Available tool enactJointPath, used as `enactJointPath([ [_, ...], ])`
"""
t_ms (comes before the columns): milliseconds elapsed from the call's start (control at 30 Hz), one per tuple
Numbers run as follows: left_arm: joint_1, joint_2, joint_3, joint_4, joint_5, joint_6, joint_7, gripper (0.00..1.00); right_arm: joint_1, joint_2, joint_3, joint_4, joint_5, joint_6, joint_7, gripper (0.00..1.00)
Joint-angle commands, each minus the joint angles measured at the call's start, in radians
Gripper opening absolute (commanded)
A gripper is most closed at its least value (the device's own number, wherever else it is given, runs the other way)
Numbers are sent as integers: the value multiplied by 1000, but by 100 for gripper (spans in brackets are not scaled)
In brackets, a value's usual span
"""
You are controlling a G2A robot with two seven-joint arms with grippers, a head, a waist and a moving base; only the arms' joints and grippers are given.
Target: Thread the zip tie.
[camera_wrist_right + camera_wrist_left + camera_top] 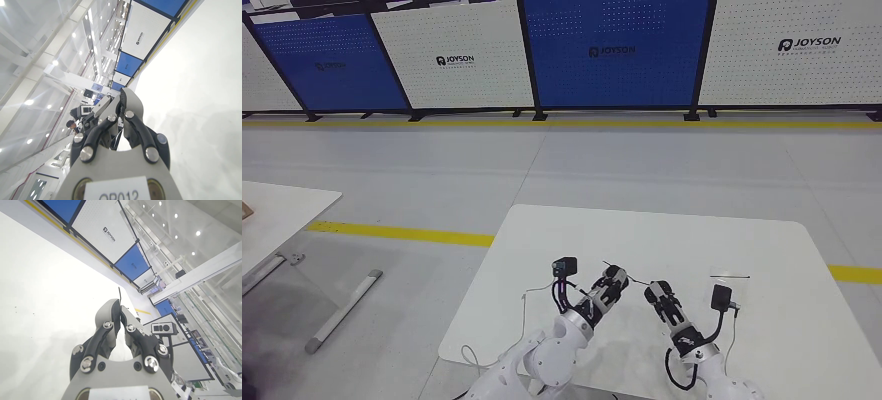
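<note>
A thin black zip tie sticks out past the tips of my left gripper, which is shut on it. In the top view the left gripper and the right gripper hover close together over the near part of the white table. The zip tie runs as a fine dark line between their tips. My right gripper is shut, pads pressed together, and the strand between them is hidden there. The left gripper sits right beside it.
A second black zip tie lies flat on the table to the right of the arms. Another white table stands off to the left across a strip of floor. Blue and white panels line the back.
</note>
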Motion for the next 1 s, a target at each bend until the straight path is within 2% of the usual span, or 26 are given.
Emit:
enactJointPath([
  [0,1,0,1,-1,1,-14,-5,0,0,0,1,0,2,-1,1,0],
  [133,2,-1,4,-1,6,-32,-13,0,1,0,4,1,14,-3,19,0],
  [333,2,-2,0,3,10,-26,-13,0,3,1,8,0,22,5,36,0],
  [400,0,-3,0,6,13,-15,-12,0,4,1,7,0,21,7,42,24],
  [467,-2,-4,2,9,17,-11,-18,0,3,1,6,0,21,-2,47,38],
  [500,-3,-4,3,11,20,-11,-21,0,2,2,6,1,20,-8,48,41],
  [733,-4,-6,1,16,23,-2,-17,0,-6,2,7,-2,13,-23,39,41],
  [967,-3,-8,-5,14,26,3,-8,0,-18,2,10,-2,9,-37,27,34],
])
